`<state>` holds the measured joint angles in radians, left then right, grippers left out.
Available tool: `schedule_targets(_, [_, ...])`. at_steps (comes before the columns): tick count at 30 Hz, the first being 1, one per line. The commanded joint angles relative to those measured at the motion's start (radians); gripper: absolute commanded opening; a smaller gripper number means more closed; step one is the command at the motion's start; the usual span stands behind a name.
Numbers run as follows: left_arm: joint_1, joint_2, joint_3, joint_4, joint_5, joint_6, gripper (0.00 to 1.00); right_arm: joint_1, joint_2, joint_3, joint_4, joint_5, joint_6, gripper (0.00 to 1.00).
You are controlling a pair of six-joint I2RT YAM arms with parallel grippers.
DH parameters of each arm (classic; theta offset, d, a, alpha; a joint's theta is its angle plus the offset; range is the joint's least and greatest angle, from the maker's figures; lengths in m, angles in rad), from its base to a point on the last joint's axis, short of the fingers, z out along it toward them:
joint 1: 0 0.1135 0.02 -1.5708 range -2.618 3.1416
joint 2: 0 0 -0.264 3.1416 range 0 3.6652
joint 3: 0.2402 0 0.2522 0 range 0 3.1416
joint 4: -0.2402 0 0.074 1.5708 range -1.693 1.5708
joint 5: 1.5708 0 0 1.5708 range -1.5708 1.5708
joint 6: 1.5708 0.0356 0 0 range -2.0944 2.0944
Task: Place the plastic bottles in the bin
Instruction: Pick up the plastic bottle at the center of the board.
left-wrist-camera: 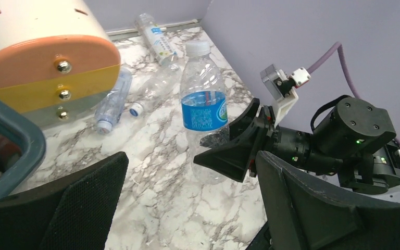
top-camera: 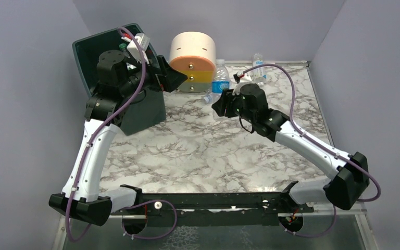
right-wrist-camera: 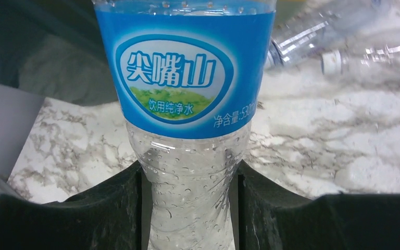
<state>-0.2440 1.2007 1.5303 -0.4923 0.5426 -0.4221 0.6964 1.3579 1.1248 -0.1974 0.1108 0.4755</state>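
1. Top view — left gripper [top-camera: 171, 78] stands wide, with nothing between its fingers. The bin [top-camera: 86, 49] is directly behind it and to its left, partly under that arm. The round drawer unit [top-camera: 192, 49] is just past its tips.
2. Top view, other arm: right gripper [top-camera: 223, 105] is clamped on the lower body of the upright bottle [top-camera: 220, 78] — clear, blue label, white cap. The lying bottles [top-camera: 208, 98] sit just beyond it to its left, at the foot of the drawer unit. The back bottle [top-camera: 259, 63] lies further out and to its right, near the far wall. All of these but the upright bottle, which is held up, are on the marble table [top-camera: 187, 151]. The bin is well off to this gripper's left, past the left gripper.
3. Left wrist view: its own two fingers sit at the bottom corners, far apart, with bare marble between them. The upright bottle is ahead, roughly midway between them, and the right gripper pinches it low from the right side. The bin's rim shows at the far left, close beside the left finger. The drawer unit is ahead-left with two lying bottles at its foot, and the back bottle is beyond those.
4. Right wrist view: the upright bottle fills the gap between the fingers, and both touch its sides below the label. The lying bottles are beyond, to the right. From here I cannot tell whether its base is on the table.
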Motion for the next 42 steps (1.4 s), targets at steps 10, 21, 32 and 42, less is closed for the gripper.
schedule_targets(10, [-0.045,-0.014,-0.042,0.297,0.175,-0.088,0.99,0.111,-0.140,0.003,0.231,-0.051,-0.362,0.47])
schedule_targets(21, [-0.129,0.009,-0.039,0.332,0.136,-0.032,0.99,0.153,-0.111,0.143,0.257,-0.066,-0.404,0.47])
schedule_targets(32, [-0.195,0.019,-0.031,0.355,0.079,-0.015,0.99,0.202,-0.063,0.194,0.254,-0.062,-0.414,0.47])
schedule_targets(42, [-0.221,0.015,-0.040,0.358,0.016,0.011,0.99,0.241,-0.068,0.195,0.256,-0.046,-0.423,0.46])
